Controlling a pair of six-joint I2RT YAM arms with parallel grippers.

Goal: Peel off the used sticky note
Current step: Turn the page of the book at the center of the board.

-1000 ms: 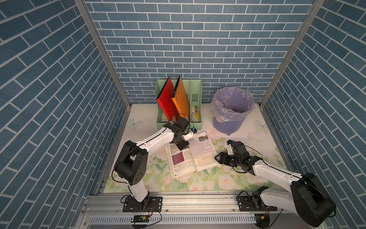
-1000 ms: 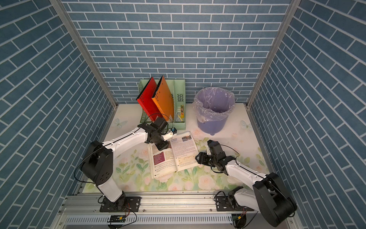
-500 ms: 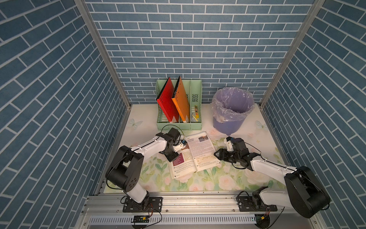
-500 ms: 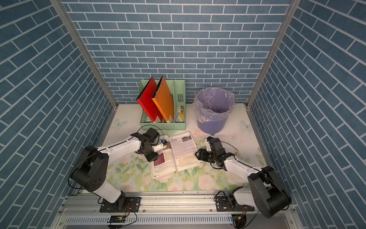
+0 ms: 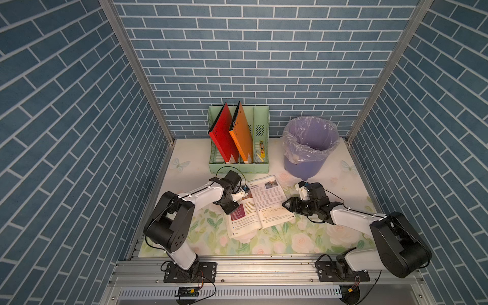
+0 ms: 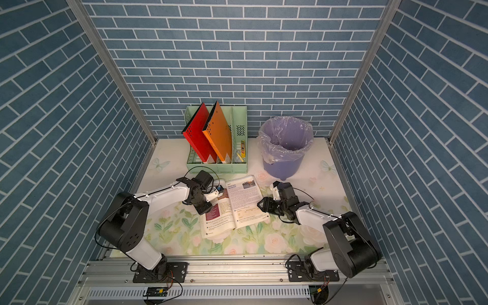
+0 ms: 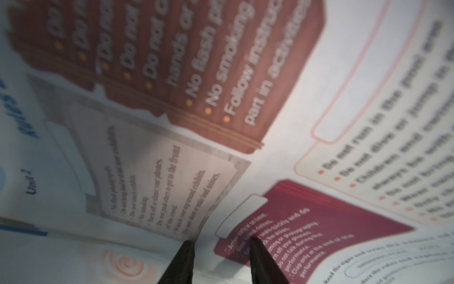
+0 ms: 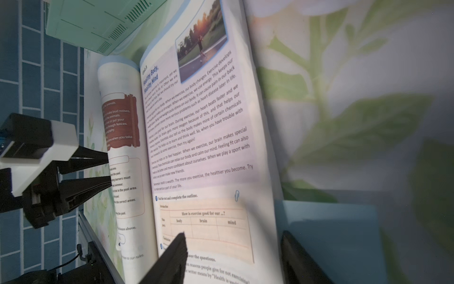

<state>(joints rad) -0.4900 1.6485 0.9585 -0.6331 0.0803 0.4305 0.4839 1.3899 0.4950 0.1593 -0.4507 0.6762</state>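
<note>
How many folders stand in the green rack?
2: a red folder in the green rack's end slot and an orange folder in its middle slot, both leaning. Others could hide behind them.

— Is the note whole in the right wrist view?
— No. The picture's edge cuts it, and a finger of the right gripper covers one corner.
— The book's print, left wrist view?
— Mostly blurred.
— The bits in the rack?
— Too small to name.
</note>
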